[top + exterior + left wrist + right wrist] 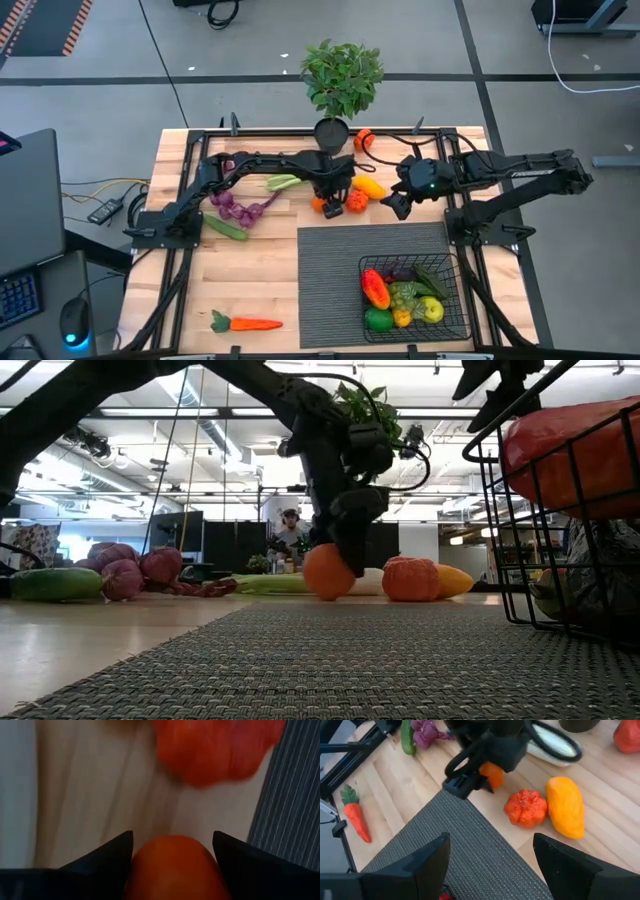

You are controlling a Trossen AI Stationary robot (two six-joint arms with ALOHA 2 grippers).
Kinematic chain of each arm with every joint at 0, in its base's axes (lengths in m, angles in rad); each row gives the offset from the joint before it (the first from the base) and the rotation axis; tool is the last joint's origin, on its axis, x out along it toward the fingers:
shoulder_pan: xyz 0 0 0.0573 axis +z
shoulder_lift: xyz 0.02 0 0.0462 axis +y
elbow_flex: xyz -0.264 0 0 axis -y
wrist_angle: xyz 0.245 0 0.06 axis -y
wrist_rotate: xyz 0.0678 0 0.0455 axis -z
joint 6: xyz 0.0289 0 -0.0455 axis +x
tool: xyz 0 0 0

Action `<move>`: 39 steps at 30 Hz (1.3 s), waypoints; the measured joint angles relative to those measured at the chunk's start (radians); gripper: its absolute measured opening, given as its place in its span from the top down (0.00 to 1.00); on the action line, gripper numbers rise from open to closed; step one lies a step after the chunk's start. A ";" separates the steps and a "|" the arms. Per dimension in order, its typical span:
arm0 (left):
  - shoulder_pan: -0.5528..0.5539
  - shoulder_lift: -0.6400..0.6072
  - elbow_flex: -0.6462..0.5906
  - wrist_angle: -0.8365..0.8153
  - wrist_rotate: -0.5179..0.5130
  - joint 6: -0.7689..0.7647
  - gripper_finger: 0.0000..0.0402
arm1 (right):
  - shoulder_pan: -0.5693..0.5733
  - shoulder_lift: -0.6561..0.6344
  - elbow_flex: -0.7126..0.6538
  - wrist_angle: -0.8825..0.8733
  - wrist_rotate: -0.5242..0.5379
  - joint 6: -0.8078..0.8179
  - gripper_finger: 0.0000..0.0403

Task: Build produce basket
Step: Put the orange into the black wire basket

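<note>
A round orange fruit (322,206) sits on the wooden table just beyond the far edge of the dark ribbed mat (340,290). My left gripper (330,197) has come down over it, with one finger on each side. A red ribbed fruit (357,200) and a yellow one (370,186) lie right of it. My right gripper (393,207) hangs open and empty in the air to their right. The black wire basket (462,300) stands on the mat's near right corner and holds several pieces of produce. My left gripper has the orange fruit's two opposite sides (145,865) between its two fingers (115,855), and the fruit fills the gap between them. The fingers come from above and point steeply down. The fruit's underside (325,595) rests on the table.
A carrot (245,323) lies at the near left. A cucumber (225,228), purple produce (235,205) and a leek (283,182) lie left of centre. A potted plant (340,75) and a red fruit (363,140) stand at the far edge.
</note>
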State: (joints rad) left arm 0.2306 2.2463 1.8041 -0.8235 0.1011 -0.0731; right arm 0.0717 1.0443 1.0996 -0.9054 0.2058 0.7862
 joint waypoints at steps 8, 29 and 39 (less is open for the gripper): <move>-0.005 0.000 0.101 -0.257 0.000 0.006 0.47 | -0.015 0.000 0.000 -0.001 0.008 -0.005 0.28; -0.073 -0.076 0.522 -0.186 0.142 -0.286 0.46 | -0.003 -0.071 0.000 -0.216 -0.153 0.100 0.28; -0.227 -0.083 0.521 0.117 0.141 -0.419 0.45 | 0.134 -0.165 0.000 -0.311 -0.319 0.309 0.28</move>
State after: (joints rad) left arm 0.0037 2.1634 2.3253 -0.7067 0.2426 -0.4921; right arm 0.2055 0.8791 1.0996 -1.2162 -0.1129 1.0952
